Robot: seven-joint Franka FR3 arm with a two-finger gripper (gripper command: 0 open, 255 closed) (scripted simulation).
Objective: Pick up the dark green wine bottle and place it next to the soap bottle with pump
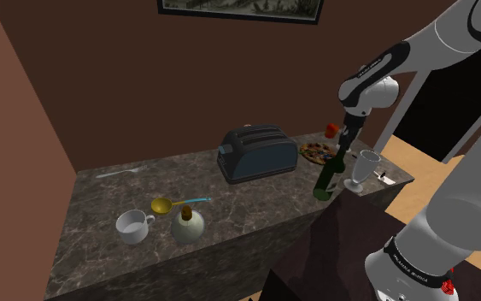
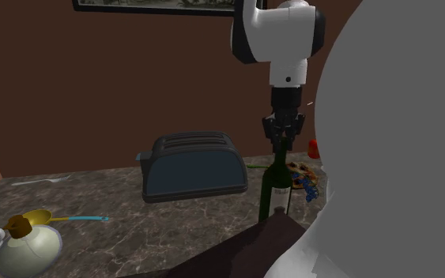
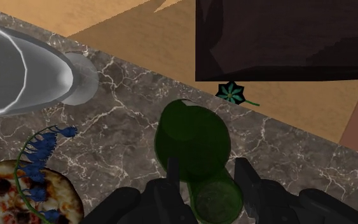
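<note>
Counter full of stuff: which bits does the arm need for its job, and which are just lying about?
Needed: green wine bottle, pale soap bottle, gripper at the wine bottle's neck.
Lying about: toaster, white cup, yellow spoon, glass, pizza.

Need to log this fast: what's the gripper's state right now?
Gripper: at the green wine bottle neck; open or closed cannot be told.
</note>
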